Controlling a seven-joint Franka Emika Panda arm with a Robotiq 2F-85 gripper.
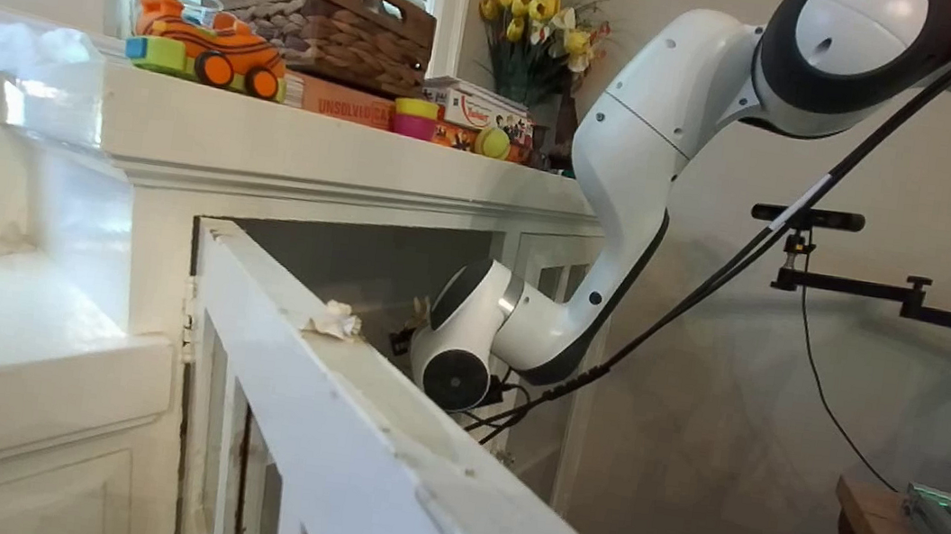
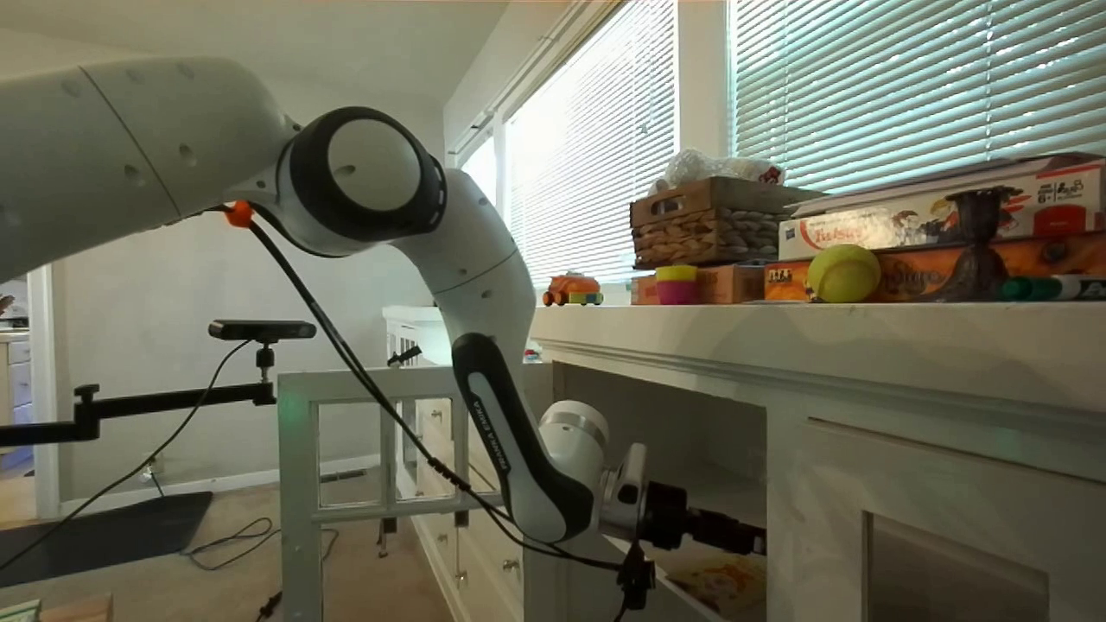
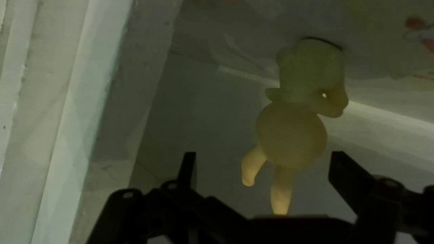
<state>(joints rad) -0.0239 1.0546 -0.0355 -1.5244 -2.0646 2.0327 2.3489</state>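
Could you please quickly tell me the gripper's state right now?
Gripper: open, its jaws wide apart, not holding the doll-like toy in the wrist view.

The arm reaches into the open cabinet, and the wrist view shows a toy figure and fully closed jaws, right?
Not quite: the wrist view shows the jaws open, standing wide apart. The arm does reach into the open cabinet, and the toy figure does show in that view.

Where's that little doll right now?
In the wrist view, the doll shows right of centre, apparently inside the cabinet, head toward the top, legs appearing within the gap of the open gripper.
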